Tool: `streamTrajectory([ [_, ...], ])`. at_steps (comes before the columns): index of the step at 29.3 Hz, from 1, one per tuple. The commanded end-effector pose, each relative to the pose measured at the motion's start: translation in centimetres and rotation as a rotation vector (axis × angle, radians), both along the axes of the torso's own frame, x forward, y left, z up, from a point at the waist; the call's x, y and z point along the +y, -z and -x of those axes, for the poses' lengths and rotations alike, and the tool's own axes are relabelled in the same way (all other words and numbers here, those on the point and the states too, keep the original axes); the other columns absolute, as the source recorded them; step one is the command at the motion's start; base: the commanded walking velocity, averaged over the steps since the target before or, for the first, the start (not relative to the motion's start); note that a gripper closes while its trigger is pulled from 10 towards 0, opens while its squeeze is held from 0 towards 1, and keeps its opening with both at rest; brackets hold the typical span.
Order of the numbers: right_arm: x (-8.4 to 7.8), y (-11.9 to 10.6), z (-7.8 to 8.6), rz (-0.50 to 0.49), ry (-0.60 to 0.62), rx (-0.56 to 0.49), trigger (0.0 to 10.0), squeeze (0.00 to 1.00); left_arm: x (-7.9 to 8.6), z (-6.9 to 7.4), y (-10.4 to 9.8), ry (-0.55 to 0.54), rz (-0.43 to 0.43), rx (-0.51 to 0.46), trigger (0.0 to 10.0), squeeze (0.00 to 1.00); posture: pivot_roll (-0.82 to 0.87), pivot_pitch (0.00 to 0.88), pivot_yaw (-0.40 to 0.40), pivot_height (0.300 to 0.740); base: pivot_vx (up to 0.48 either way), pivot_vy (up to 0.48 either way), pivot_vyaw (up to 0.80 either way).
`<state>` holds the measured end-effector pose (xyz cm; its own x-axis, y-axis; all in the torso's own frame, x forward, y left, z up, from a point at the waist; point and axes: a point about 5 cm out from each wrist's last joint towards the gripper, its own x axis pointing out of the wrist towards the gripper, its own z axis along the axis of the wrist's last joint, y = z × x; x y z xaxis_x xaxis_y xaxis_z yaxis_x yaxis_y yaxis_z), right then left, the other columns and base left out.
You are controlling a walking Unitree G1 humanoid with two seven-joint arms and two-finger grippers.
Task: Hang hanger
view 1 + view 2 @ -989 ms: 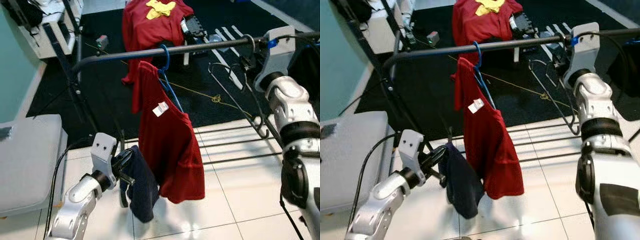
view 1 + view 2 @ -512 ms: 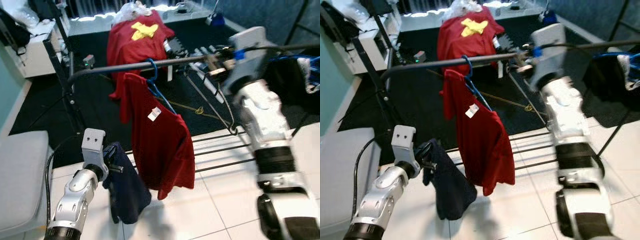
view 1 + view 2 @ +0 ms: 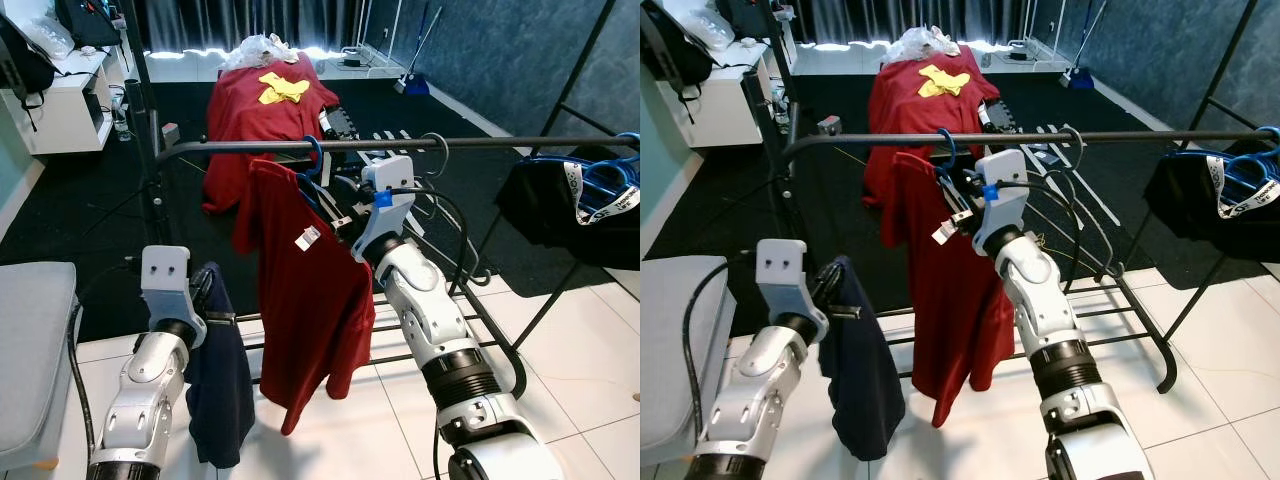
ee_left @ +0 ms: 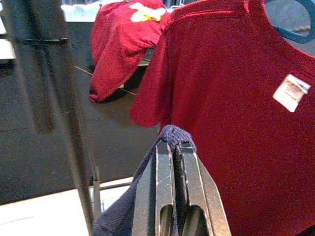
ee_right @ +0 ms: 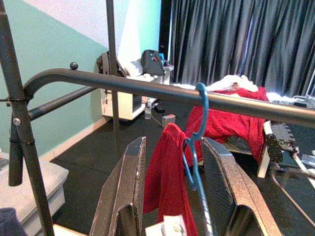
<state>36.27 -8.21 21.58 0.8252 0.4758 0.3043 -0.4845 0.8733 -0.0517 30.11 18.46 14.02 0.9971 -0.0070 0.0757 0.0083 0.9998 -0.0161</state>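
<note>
White tiles and dark carpet lie under the garment rail (image 3: 400,146), where the blue hanger (image 3: 316,163) with its red shirt (image 3: 310,300) already hooks on; the right gripper (image 5: 170,196), fingers spread around it, should back off straight, while the left gripper (image 4: 175,162) clamps a navy cloth (image 3: 215,370).

Blue hanger (image 5: 196,132) is hooked over the dark rail (image 3: 400,146), hanging tilted with a red t-shirt (image 3: 310,300) draped on it.
</note>
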Motion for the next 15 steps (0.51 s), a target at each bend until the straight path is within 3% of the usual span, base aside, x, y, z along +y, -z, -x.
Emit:
streamTrajectory([
  [1, -0.9, 1.8, 0.1, -0.027, 0.023, 0.05, 10.0, 0.0, -0.5, 0.0, -0.4, 0.019, -0.013, -0.031, 10.0, 0.0, 0.07, 0.048, -0.073, 0.74, 0.0, 0.0, -0.8],
  [3, -0.9, 1.8, 0.1, -0.027, 0.023, 0.05, 10.0, 0.0, -0.5, 0.0, -0.4, 0.019, -0.013, -0.031, 10.0, 0.0, 0.07, 0.048, -0.073, 0.74, 0.0, 0.0, -0.8],
  [4, -1.2, 3.1, 0.7, -0.001, 0.021, 0.088, 10.0, 0.0, -0.7, -0.1, 0.0, 0.032, -0.021, -0.018, 10.0, 0.0, 0.05, 0.053, -0.055, 0.74, 0.0, 0.0, -0.8],
  [6, -1.2, 3.1, 0.7, -0.001, 0.021, 0.088, 10.0, 0.0, -0.7, -0.1, 0.0, 0.032, -0.021, -0.018, 10.0, 0.0, 0.05, 0.053, -0.055, 0.74, 0.0, 0.0, -0.8],
  [7, -1.5, 4.2, 1.5, 0.013, 0.024, 0.123, 10.0, 0.0, -1.0, -0.2, 0.4, 0.034, -0.033, -0.012, 10.0, 0.0, 0.04, 0.061, -0.046, 0.74, 0.0, 0.0, -0.8],
  [15, -2.0, 5.6, 2.6, 0.02, 0.055, 0.157, 10.0, 0.0, -1.8, -0.4, 0.6, 0.051, -0.023, -0.02, 10.0, 0.0, 0.03, 0.056, 0.0, 0.74, 0.0, 0.0, -0.8],
])
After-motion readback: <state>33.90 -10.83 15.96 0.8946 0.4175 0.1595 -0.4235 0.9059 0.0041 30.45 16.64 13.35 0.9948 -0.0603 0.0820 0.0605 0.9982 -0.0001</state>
